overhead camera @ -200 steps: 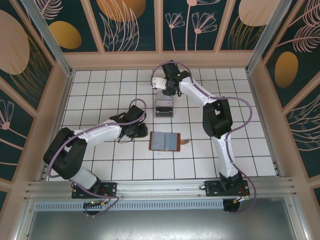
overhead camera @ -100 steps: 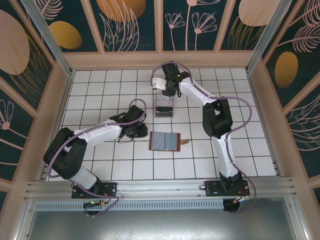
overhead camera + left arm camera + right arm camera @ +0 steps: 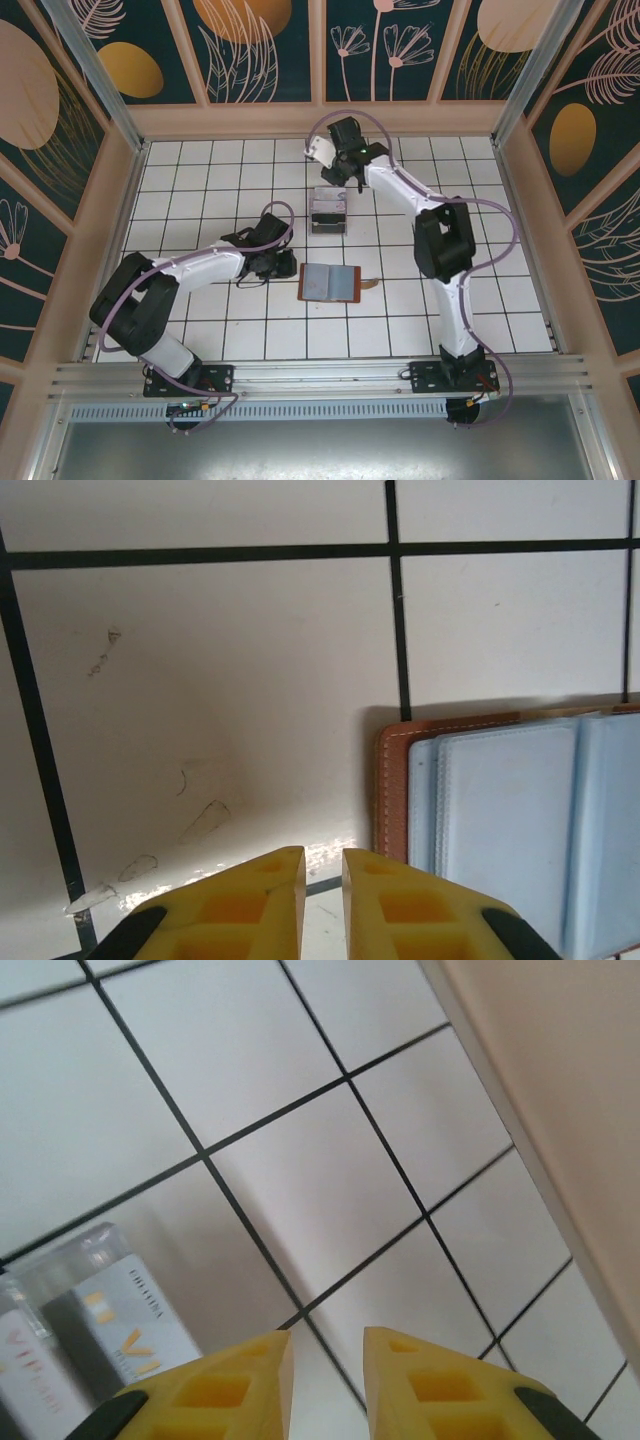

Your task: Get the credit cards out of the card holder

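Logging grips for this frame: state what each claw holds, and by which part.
Nothing is held. The left claw is partly open and empty, beside the card holder; the right claw stands open and empty over the tiles.

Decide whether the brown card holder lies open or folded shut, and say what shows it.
Open: the card holder lies spread flat, grey-blue lining facing up, closing tab sticking out sideways.
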### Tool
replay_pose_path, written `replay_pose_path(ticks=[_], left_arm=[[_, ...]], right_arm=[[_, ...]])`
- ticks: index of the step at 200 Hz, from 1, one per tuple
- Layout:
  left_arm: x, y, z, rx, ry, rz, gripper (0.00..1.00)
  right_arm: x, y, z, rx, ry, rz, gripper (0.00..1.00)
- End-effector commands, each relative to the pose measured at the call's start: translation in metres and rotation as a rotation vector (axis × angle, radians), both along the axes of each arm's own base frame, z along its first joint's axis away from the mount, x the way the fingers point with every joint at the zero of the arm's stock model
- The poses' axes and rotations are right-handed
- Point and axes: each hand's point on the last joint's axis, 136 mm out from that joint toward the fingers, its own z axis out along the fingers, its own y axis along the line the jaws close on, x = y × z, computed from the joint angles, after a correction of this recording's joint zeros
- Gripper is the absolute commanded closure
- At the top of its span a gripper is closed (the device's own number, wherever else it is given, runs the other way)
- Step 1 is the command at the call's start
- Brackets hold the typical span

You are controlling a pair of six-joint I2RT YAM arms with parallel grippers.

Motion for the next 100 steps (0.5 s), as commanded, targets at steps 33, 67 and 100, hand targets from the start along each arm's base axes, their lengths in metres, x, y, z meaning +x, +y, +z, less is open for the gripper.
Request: replay_pose_path(ticks=[33,67,100], left_arm=[[-0.016,-0.007,-0.020,-0.025,0.077,-0.062,0.82],[-0.028,-0.019,-0.022,-0.046,0.101,-0.109,0.82],[-0.035,-0.029,-0.023,-0.040,0.109,-0.151,0.82]], right_arm=[[-0.049,-0.002,0.046,0.351,0.034,-0.211,0.70],[-0.073,-0.017,0.049,0.489,0.085,-0.330,0.73],[-0.094,-0.025,0.052,0.609,0.138,-0.406,0.77]])
